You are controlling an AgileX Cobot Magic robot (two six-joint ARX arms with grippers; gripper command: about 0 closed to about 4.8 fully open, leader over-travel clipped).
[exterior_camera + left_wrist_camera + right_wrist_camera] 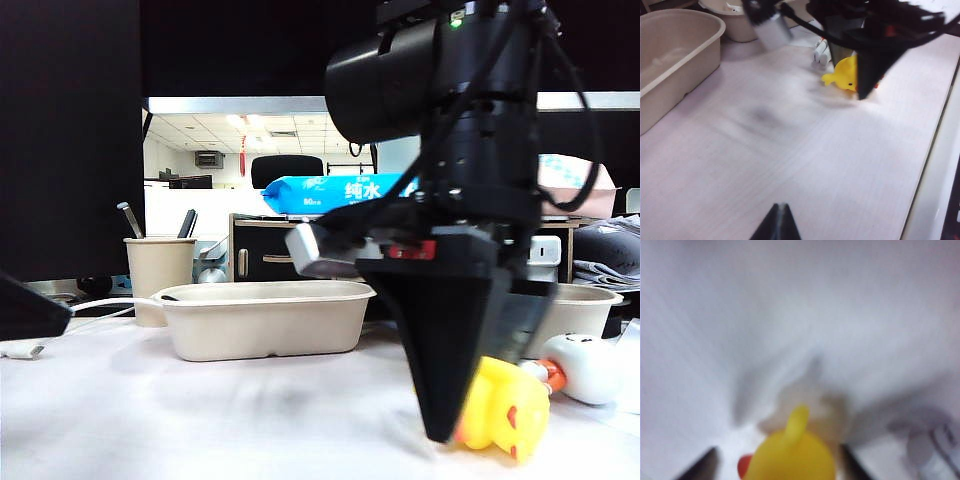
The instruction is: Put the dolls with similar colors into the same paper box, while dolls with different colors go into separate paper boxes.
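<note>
A yellow duck doll (505,410) sits on the white table at the front right. My right gripper (470,420) points down over it, open, one finger on each side of the duck (790,460), with a gap showing on the beak side. A white round-headed doll with an orange collar (585,365) lies just right of the duck. One paper box (265,318) stands at centre left, a second paper box (585,300) behind the right arm. My left gripper (780,220) hovers shut over bare table, well short of the duck (842,75).
A beige pen cup (158,275) with pens stands left of the nearer box. A white cable (100,303) runs along the table's left side. The table edge (932,165) runs well away from the duck's side.
</note>
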